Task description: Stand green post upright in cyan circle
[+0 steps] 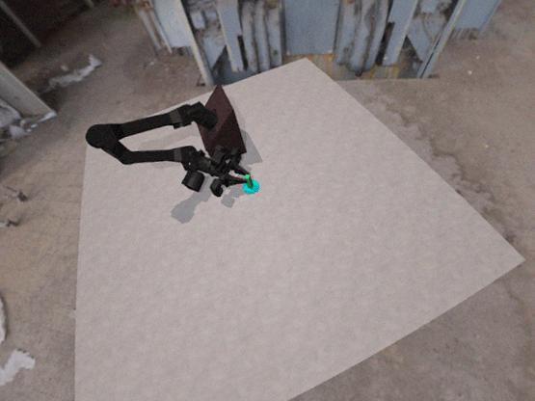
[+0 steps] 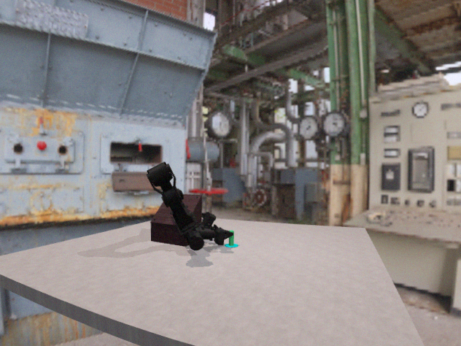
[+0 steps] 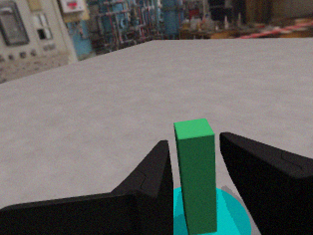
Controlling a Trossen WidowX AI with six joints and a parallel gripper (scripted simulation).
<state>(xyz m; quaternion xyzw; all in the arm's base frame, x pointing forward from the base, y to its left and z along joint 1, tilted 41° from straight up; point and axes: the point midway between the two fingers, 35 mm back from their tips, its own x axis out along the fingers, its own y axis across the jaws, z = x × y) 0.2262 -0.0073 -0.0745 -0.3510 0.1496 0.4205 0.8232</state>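
1. By my reckoning, most of the job was done: the green post (image 1: 249,180) (image 2: 231,239) (image 3: 199,181) stood upright inside the cyan circle (image 1: 255,187) (image 2: 235,245) (image 3: 234,216), its foot apparently on the surface.
2. My gripper (image 1: 249,176) (image 2: 231,233) (image 3: 193,144) had its fingers apart, one on either side of the post's upper part. The wrist view showed a narrow gap on each side, so I was clamped on nothing.
3. The release looked made, though the opening was modest. What was left was the withdrawal: my fingers were around the post, and I judged that a straight, slow retreat along their own line would suit. A sideways drift could have knocked so slim a post over.
4. The table (image 1: 314,262) (image 2: 260,290) (image 3: 100,115) was pale and faintly mottled, with a grey edge facing the exterior view. Soft shadows lay beneath my arm (image 1: 146,123) (image 2: 180,215), and a dark reddish-brown block (image 1: 224,126) (image 2: 167,231) sat beside it.
5. The room was an old industrial hall: blue-grey machinery (image 1: 307,10) (image 2: 93,66) streaked with rust, round gauges (image 2: 219,123), a green column (image 2: 351,74) and a beige control panel (image 2: 439,149) (image 3: 27,40).
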